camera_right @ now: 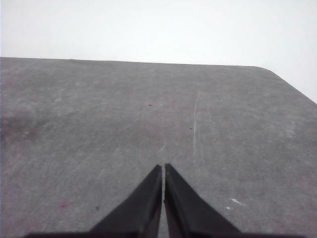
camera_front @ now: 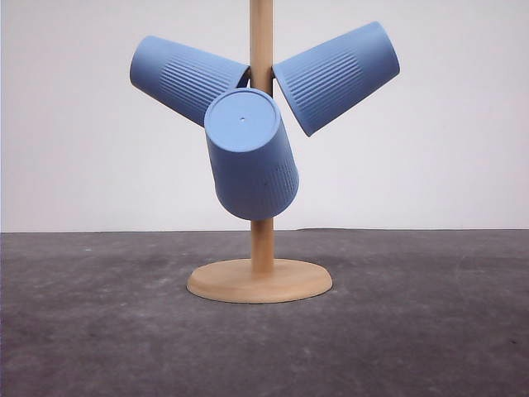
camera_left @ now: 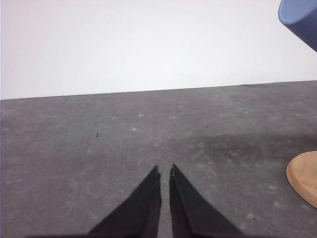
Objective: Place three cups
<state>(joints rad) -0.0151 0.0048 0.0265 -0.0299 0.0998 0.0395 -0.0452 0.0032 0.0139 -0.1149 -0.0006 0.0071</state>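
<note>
Three light-blue ribbed cups hang upside down on a wooden cup tree (camera_front: pixel 261 248). One cup (camera_front: pixel 188 78) points up and left, another cup (camera_front: pixel 337 76) points up and right, and the front cup (camera_front: pixel 251 154) tilts its flat base toward the camera. In the left wrist view, my left gripper (camera_left: pixel 165 171) is shut with nothing in it, low over the dark table; the tree's round base (camera_left: pixel 304 177) and the edge of one cup (camera_left: pixel 300 17) lie off to one side. My right gripper (camera_right: pixel 163 167) is shut and holds nothing, over bare table.
The grey table (camera_front: pixel 430 331) stretches wide around the tree's base (camera_front: pixel 259 281), ending at a white wall behind. In the right wrist view the table's rounded far corner (camera_right: pixel 267 69) is visible.
</note>
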